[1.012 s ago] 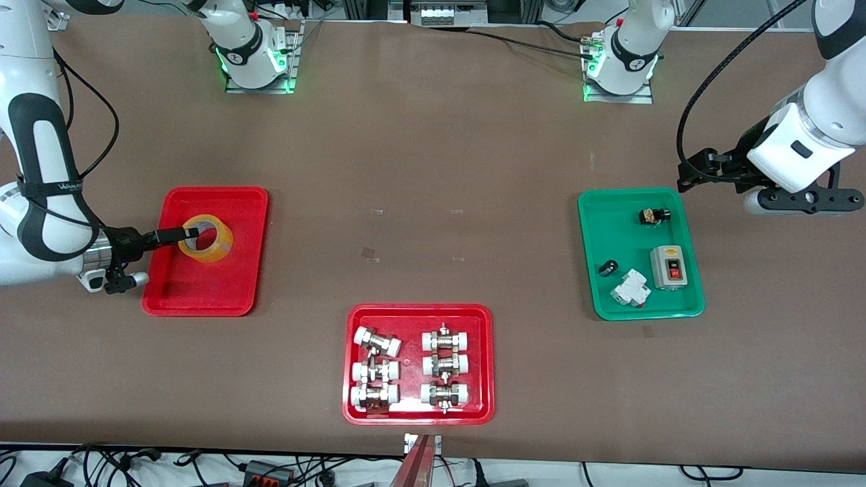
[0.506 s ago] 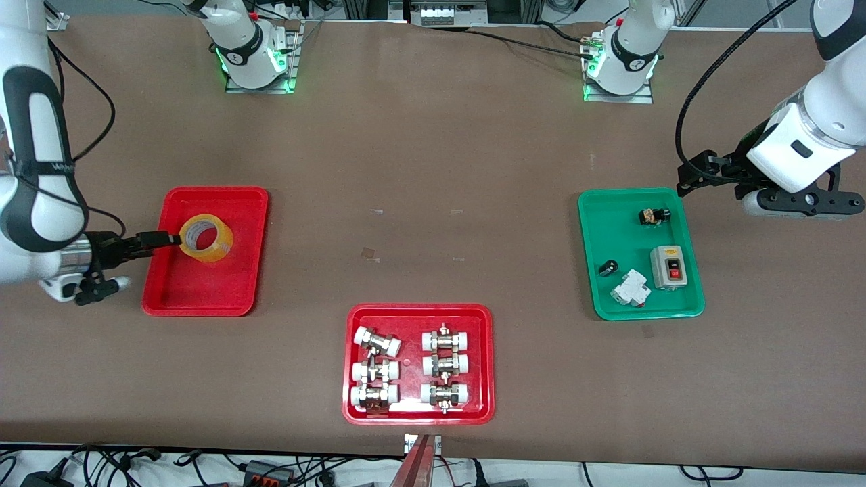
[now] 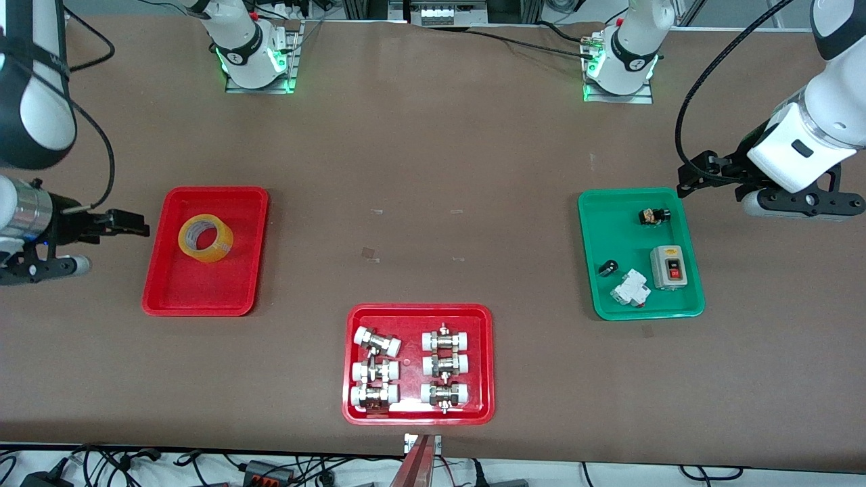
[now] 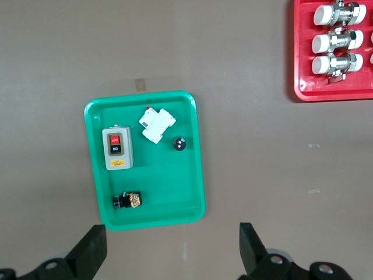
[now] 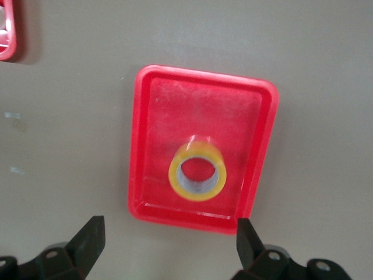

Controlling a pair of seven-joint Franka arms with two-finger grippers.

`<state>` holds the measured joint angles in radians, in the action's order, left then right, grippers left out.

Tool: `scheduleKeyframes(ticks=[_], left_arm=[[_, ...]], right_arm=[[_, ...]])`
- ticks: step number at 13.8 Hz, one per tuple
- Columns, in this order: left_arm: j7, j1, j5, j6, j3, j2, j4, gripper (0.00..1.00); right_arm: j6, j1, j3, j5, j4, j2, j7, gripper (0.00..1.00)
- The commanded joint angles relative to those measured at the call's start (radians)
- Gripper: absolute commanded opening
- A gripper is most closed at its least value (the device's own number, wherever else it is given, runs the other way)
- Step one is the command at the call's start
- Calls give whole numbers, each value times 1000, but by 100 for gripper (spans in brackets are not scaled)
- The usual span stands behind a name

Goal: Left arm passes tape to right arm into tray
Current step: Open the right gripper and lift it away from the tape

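- Tape (image 3: 206, 238) lay flat in the red tray (image 3: 203, 297), hole upward, just beside the right claw (image 3: 128, 223).
- Right claw wide, empty.
- Left claw (image 3: 693, 177) wide, empty, beside the green tray (image 3: 595, 297).

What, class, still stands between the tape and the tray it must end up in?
Nothing visible: the tape already lies flat inside the plain red tray. The right gripper, open, hangs just off the tray's edge. The left gripper, open, waits beside the green tray.
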<state>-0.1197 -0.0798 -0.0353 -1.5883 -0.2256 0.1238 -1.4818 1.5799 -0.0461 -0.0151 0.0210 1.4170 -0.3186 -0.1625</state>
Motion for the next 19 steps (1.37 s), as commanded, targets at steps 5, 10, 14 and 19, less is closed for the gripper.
scheduleKeyframes(ticks=[5, 10, 14, 19], left_arm=[[28, -12, -20, -13, -4, -16, -17, 100], [28, -14, -25, -13, -4, -15, -15, 100], [28, -14, -25, -13, -4, -15, -15, 100], [28, -14, -28, -16, -4, -13, -14, 100]], right_arm=[[-90, -5, 4, -16, -150, 10, 108, 100], [-12, 12, 3, -50, -103, 88, 166, 100], [29, 12, 9, -58, -95, 95, 161, 100], [147, 14, 7, -62, 224, 310, 161, 100]])
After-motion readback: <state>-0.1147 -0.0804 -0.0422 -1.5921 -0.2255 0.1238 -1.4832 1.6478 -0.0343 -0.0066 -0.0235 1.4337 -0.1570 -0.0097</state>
